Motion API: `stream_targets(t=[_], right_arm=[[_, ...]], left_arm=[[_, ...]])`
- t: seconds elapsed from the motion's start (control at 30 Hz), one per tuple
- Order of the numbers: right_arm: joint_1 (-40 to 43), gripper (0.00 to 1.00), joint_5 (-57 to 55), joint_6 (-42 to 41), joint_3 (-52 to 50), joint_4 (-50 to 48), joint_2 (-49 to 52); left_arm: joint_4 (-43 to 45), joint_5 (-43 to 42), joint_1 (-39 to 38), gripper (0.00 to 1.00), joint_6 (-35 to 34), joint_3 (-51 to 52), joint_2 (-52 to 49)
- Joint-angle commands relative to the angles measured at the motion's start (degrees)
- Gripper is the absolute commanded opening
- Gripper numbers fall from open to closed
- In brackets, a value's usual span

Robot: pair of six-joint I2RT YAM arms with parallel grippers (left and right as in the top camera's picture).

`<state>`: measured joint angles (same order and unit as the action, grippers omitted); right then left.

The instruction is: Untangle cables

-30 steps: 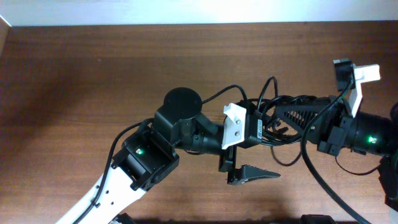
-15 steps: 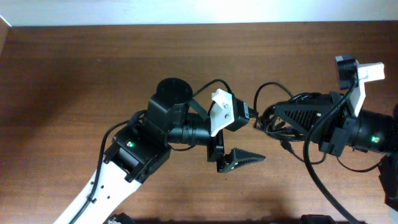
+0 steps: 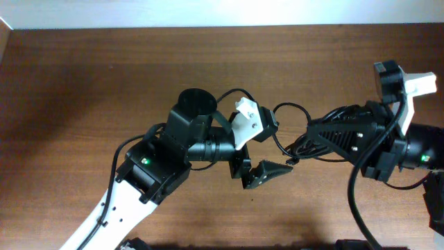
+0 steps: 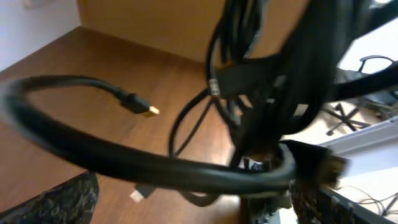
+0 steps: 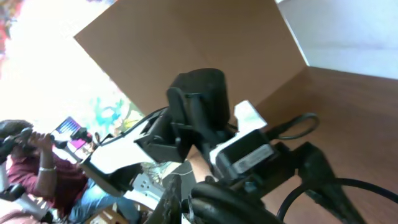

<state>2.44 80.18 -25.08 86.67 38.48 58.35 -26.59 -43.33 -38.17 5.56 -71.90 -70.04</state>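
Just left of the cables (image 4: 261, 74), bunched in the clamped right end effector (image 3: 303, 144) above the bench (image 3: 83, 83), the wide-open left end effector (image 3: 267, 147) should take one loose loop (image 3: 287, 105) and draw it out slowly.

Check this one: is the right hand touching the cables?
Touching. The overhead view shows the right hand shut on the cables, with the bundle bunched at its fingertips and a loop trailing out beyond them.

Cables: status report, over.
Right gripper shut on cables, bundle at its tip. Left gripper open, one loop running between its jaws.
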Motion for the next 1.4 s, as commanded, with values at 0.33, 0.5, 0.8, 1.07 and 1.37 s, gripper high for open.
stream_targets(t=[0.33, 0.5, 0.8, 1.07, 1.37], right_arm=[[0.2, 0.04, 3.2, 0.6, 0.7, -0.6, -0.5], [0.2, 0.04, 3.2, 0.6, 0.7, -0.6, -0.5], [0.2, 0.04, 3.7, 0.6, 0.7, -0.6, -0.5], [0.2, 0.04, 4.5, 0.6, 0.7, -0.6, -0.5], [0.2, 0.04, 4.9, 0.6, 0.7, -0.9, -0.5]], left_arm=[[1.6, -8.2, 0.0, 0.99, 5.4, -0.4, 0.0], [2.6, -9.6, -0.7, 0.99, 5.7, -0.4, 0.0], [3.4, -9.6, -0.8, 0.68, 6.0, -0.4, 0.0], [3.8, -9.6, -0.8, 0.27, 6.8, -0.4, -0.2], [5.1, -9.6, -3.3, 0.82, 6.8, -0.4, -0.6]])
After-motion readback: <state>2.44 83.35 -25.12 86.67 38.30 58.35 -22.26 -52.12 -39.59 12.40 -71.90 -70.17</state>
